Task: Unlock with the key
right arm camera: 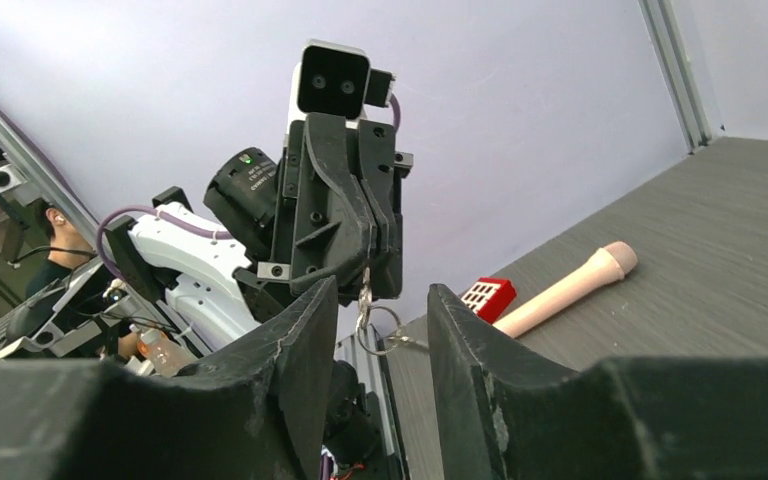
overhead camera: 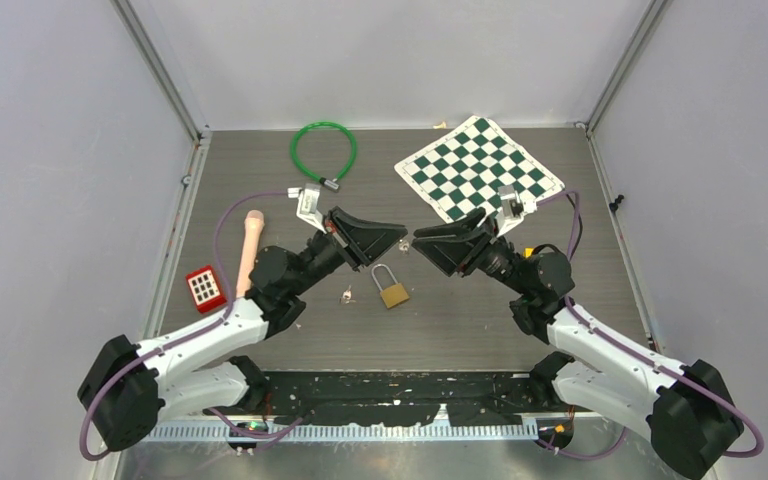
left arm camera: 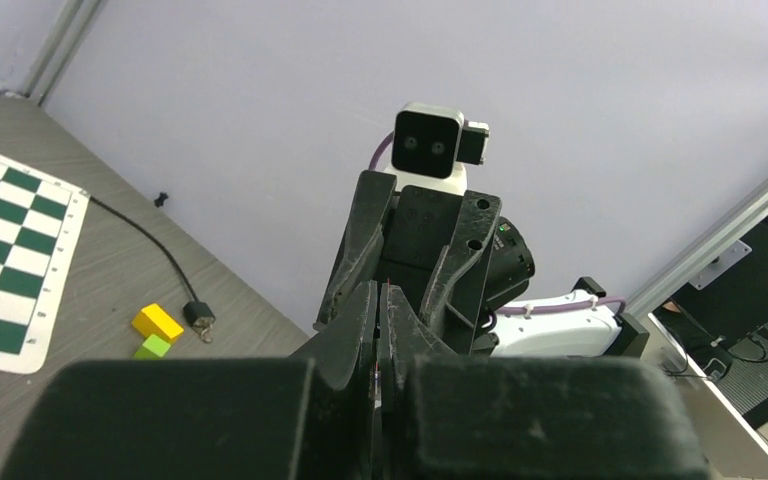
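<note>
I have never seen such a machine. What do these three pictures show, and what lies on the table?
Two robot arms are bolted at the near edge of a table. One picture looks down from above; the other two come from a camera on each wrist. On the table lie a brass padlock, a green cable loop, a checkered mat, a red button box and a wooden stick. The left tool is shut on a small key; the right tool stands open, facing it.
</note>
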Robot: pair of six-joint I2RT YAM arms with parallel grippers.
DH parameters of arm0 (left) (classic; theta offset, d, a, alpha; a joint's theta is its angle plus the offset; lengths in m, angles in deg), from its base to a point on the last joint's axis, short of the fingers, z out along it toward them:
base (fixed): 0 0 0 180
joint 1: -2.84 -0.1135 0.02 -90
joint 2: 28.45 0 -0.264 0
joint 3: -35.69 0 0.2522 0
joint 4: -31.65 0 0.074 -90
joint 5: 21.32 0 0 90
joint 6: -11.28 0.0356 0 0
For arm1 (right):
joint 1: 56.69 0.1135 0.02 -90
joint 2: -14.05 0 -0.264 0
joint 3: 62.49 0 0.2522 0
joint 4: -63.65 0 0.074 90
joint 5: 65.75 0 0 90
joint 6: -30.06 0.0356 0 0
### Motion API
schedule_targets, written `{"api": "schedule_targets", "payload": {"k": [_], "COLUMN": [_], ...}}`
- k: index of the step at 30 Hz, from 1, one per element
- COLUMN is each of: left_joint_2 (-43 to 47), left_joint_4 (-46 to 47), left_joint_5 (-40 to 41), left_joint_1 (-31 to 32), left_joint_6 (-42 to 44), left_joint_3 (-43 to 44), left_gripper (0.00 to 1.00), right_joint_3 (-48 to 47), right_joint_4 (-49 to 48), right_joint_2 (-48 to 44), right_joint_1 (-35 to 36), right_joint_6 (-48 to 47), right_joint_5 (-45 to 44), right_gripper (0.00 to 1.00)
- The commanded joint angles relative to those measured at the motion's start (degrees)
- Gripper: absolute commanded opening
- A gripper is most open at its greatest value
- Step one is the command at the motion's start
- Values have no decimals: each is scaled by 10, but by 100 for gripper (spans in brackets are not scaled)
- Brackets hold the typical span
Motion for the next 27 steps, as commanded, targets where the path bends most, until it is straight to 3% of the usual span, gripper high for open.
{"api": "schedule_targets", "payload": {"k": [1, 20, 27], "left_joint_2": [-4, -30, -31], "left_joint_4": [60, 69, 69], "left_joint_5": [-3, -9, -5], "left_joint_1": [8, 27, 30], "left_joint_6": [-5, -5, -3], "left_joint_3": [34, 62, 66], "left_gripper": [0, 0, 0], "right_joint_3": [-36, -36, -34], "right_joint_4": [-41, -59, -60], "right_joint_2": [3, 15, 15], "right_joint_1": [8, 16, 16], "right_joint_6": [-9, 6, 7], "right_joint_5": [-5, 4, 8], "right_gripper": [44, 27, 14]}}
